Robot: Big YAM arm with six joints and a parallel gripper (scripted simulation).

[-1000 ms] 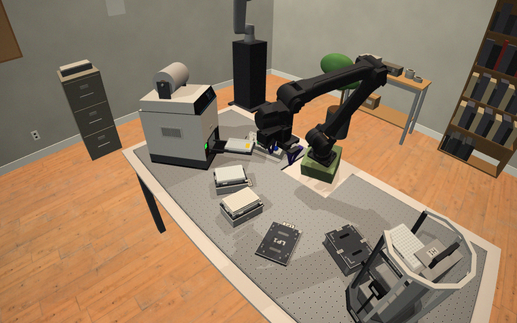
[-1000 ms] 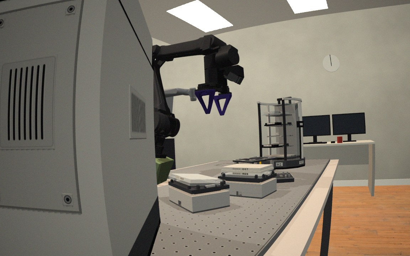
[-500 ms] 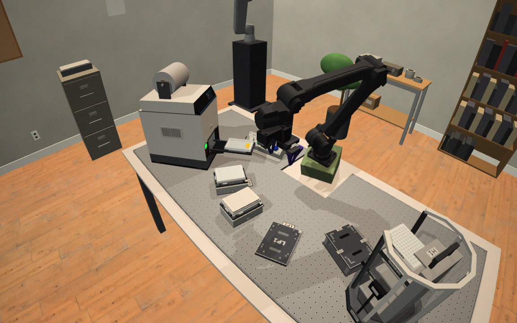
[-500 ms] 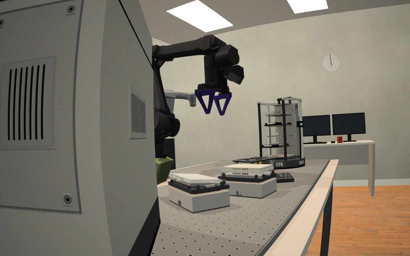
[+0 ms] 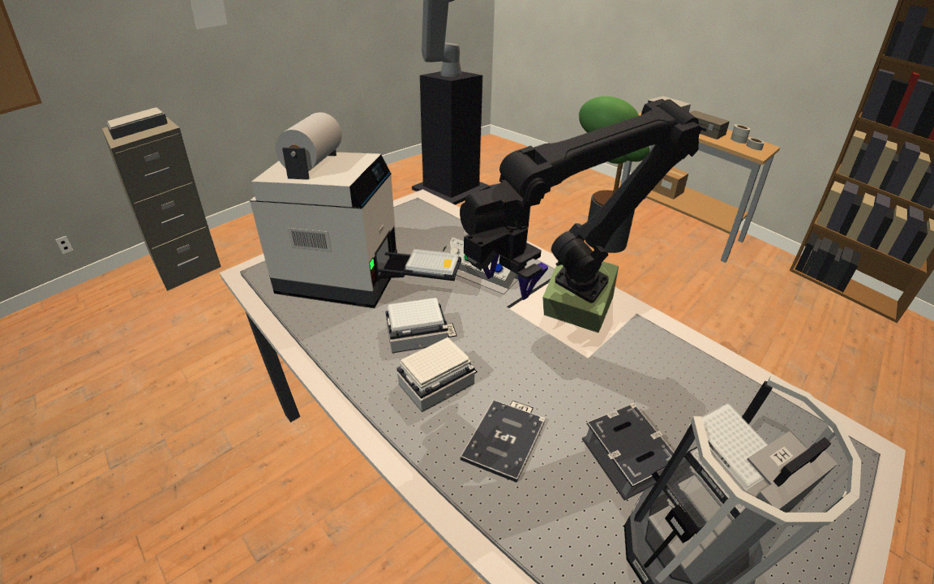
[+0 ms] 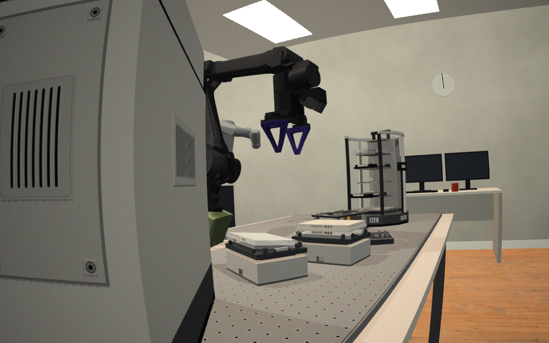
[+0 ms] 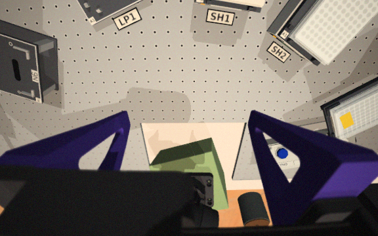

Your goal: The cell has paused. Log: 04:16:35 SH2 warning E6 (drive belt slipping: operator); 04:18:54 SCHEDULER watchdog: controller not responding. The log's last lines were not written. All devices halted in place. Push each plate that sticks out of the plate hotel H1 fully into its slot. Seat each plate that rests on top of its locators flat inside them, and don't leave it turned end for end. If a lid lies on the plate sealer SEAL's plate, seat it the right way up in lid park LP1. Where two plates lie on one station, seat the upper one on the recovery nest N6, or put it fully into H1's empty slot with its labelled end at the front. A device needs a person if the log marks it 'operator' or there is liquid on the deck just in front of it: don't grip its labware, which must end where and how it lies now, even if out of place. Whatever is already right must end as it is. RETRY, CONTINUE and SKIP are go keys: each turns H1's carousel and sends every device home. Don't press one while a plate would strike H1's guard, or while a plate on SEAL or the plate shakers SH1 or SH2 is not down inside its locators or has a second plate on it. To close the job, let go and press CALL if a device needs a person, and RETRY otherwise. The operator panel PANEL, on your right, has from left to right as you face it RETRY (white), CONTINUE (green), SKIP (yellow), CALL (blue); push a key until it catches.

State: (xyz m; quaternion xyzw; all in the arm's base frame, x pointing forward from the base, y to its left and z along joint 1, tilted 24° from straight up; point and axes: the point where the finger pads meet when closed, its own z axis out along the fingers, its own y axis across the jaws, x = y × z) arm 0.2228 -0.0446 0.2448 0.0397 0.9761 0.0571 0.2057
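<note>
Gripper (image 6: 286, 137) hangs high over the deck near the arm's green base block (image 5: 577, 298), purple fingers spread to full width w/ nothing between them. Below it, seen past the right finger in the wrist view, is the button panel (image 7: 282, 157); only the blue key (image 7: 282, 153) shows. Sealer (image 5: 321, 225) sits at the table's far-left corner, its tray out w/ a white plate (image 5: 432, 262) carrying a yellow mark. SH2 shaker (image 5: 416, 330) holds one white plate (image 5: 415, 314). SH1 shaker (image 6: 331, 249) has two plates stacked, the upper one (image 6: 334, 224) labelled E07 over M09 (image 6: 331, 232). Lid park LP1 (image 5: 503, 438) and the dark nest N6 (image 5: 626, 446) lie side by side toward the plate hotel (image 5: 811, 508); nothing rests on either. A white plate (image 5: 731, 439) lies at the hotel's top level, but can't tell if it sticks out.
</note>
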